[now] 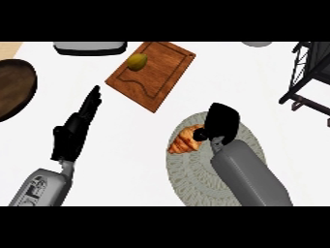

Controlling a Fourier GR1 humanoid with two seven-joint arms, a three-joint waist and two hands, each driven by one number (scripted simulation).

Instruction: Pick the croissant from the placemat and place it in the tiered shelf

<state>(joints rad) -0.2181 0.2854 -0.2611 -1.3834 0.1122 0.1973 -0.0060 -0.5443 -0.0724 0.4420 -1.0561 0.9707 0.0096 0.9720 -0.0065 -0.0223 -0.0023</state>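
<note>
A golden-brown croissant (185,141) lies on the left part of a round grey woven placemat (188,179). My right hand (222,121) is over the mat, directly right of the croissant, with its thumb curled against the croissant's right end and its fingers pointing up the picture. I cannot tell whether the fingers close round the pastry. The black wire tiered shelf (317,77) stands at the far right edge, well apart from the hand. My left hand (78,127) rests open at the left, fingers straight and pointing up.
A wooden cutting board (153,80) with a yellow-green fruit (137,60) lies behind the mat. A dark wooden bowl (3,92) sits at the far left. A grey appliance (89,47) stands at the back edge.
</note>
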